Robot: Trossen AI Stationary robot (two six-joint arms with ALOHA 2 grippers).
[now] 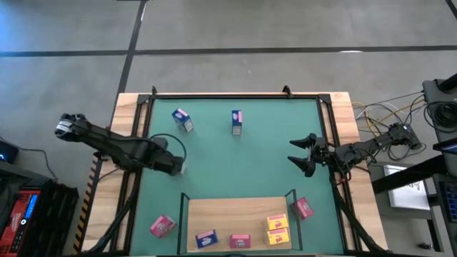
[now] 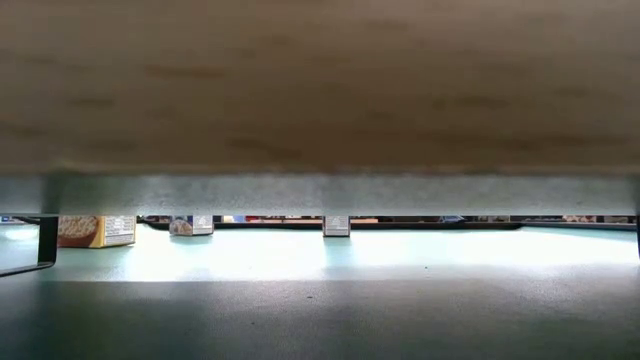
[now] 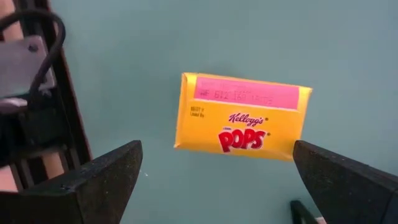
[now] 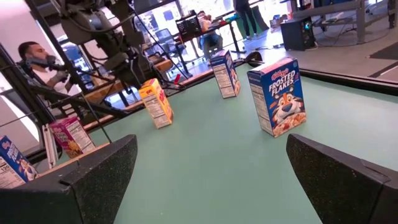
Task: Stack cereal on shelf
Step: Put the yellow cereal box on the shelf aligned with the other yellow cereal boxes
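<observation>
While the left tool (image 1: 178,167) hangs at about nine o'clock on the green mat (image 1: 235,160), seen from above, its fingers stand wide and hold nothing. The right tool (image 1: 303,155) waits at three o'clock, also wide and empty. The shelf (image 1: 235,214) sits at six o'clock with a blue box (image 1: 206,238), a pink box (image 1: 240,240) and two yellow boxes (image 1: 277,228) on it. Two more blue boxes stand near twelve o'clock, one by eleven (image 1: 183,120) and one at twelve (image 1: 237,122).

In the low view, the shelf board fills the top, and small boxes stand far off.

In the left wrist view, a yellow Pops box (image 3: 241,118) stands on the mat, between the two wide fingers (image 3: 106,180) but ahead of them, not touching.

In the right wrist view, a Frosted Flakes box (image 4: 277,94) stands upright, well apart from that tool.

I think the left tool should come straight over the Pops box, keep it in the middle, and close softly so the box does not tip or squash.
</observation>
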